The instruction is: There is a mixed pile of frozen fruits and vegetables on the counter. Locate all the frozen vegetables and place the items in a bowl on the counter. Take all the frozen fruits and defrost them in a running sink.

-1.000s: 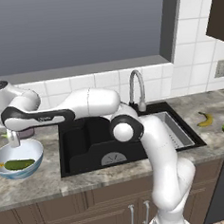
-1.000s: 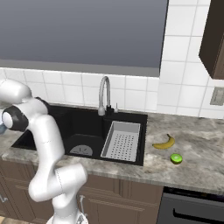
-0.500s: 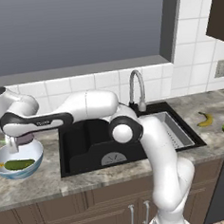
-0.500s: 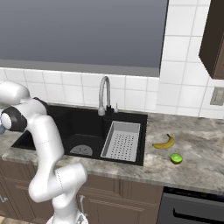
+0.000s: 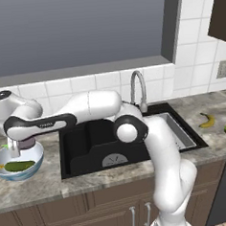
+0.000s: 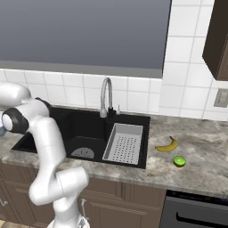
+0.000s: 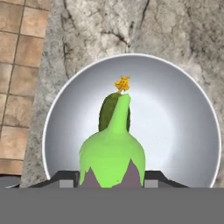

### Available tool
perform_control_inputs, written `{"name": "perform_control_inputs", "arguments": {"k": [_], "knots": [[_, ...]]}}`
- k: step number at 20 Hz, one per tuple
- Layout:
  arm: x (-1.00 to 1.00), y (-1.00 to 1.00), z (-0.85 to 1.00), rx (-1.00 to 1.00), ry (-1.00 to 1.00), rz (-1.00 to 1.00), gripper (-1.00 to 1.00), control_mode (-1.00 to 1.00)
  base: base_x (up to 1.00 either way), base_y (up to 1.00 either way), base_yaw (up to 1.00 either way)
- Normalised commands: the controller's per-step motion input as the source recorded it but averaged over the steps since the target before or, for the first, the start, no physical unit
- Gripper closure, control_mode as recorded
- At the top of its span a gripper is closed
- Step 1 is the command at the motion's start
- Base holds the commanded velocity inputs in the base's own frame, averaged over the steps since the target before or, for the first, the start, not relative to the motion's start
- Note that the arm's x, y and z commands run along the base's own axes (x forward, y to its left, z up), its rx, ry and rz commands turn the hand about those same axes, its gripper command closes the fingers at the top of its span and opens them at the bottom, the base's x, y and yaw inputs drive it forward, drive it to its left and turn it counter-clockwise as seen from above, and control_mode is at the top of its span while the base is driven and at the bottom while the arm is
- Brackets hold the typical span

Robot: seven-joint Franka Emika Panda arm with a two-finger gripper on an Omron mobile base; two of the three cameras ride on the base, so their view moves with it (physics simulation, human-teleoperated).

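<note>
Purple eggplant (image 7: pixel 112 157) pinched in end effector (image 5: pixel 14 150) above bowl (image 7: pixel 183 113), cucumber (image 5: pixel 19 166) inside.

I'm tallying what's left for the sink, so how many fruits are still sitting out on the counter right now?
2. The banana lies on the counter right of the sink, and the lime sits just in front of it, apart from it. None appears hidden.

Wall outlet (image 6: pixel 221 98) on white tiles beside dark cabinet (image 6: pixel 217 40).
</note>
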Motion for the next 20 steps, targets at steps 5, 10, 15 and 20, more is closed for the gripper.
{"name": "perform_control_inputs", "arguments": {"k": [5,10,15,20], "knots": [[0.0,-0.08,-0.3,0.08,0.02,0.0,1.0,-1.0,0.0,0.0,0.0],[0.02,-0.01,-0.21,0.06,0.01,0.0,1.0,-1.0,0.0,0.0,0.0],[0.14,0.02,-0.09,0.03,0.01,0.0,1.0,-1.0,0.0,0.0,0.0],[0.19,0.13,-0.09,0.01,0.02,0.0,1.0,-1.0,0.0,0.0,0.0]]}}
